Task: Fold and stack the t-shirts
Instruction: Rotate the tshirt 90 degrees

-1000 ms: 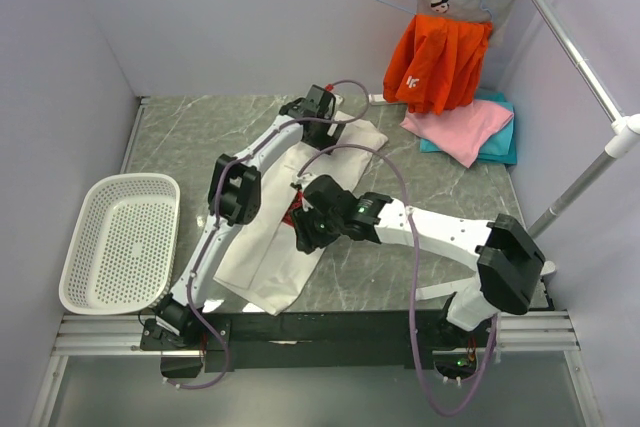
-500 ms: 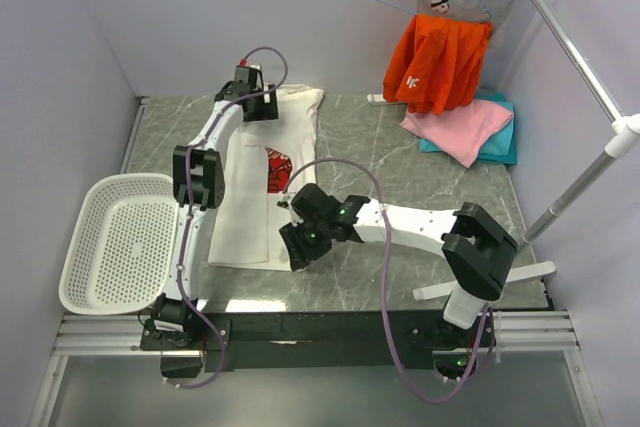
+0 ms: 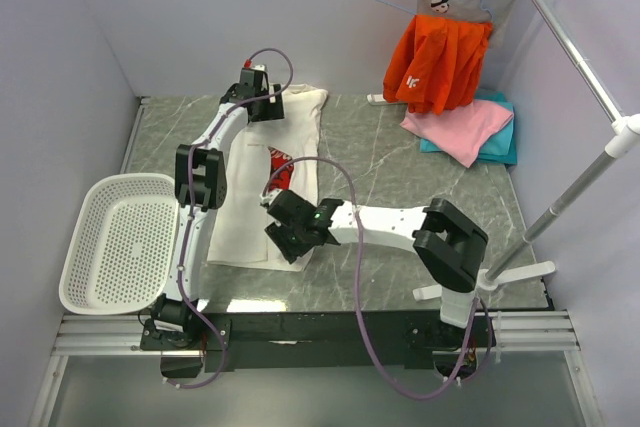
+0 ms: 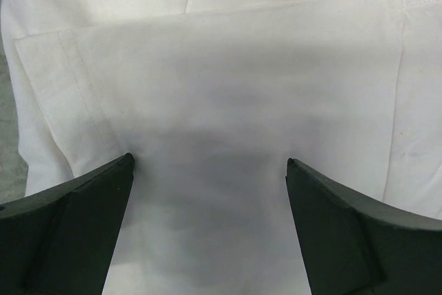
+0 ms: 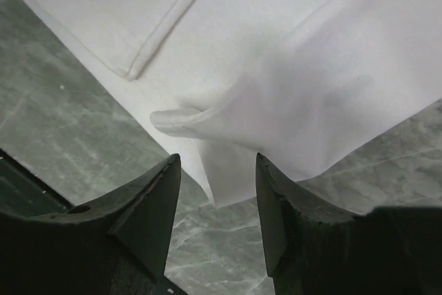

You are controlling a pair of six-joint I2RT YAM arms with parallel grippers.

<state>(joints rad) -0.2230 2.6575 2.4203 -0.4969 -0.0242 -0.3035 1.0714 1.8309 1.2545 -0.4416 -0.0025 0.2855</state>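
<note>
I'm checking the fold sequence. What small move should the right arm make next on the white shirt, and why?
Probably lower the right gripper and move it left along the white shirt's near edge, away from the near corner, before closing it. Its jaws stand apart, with that corner lying unpinched between them on the table, while the left gripper hangs open over the far end.

Lab robot booth (plain walls point(image 3: 70, 47), aluminium rail point(image 3: 100, 335))
</note>
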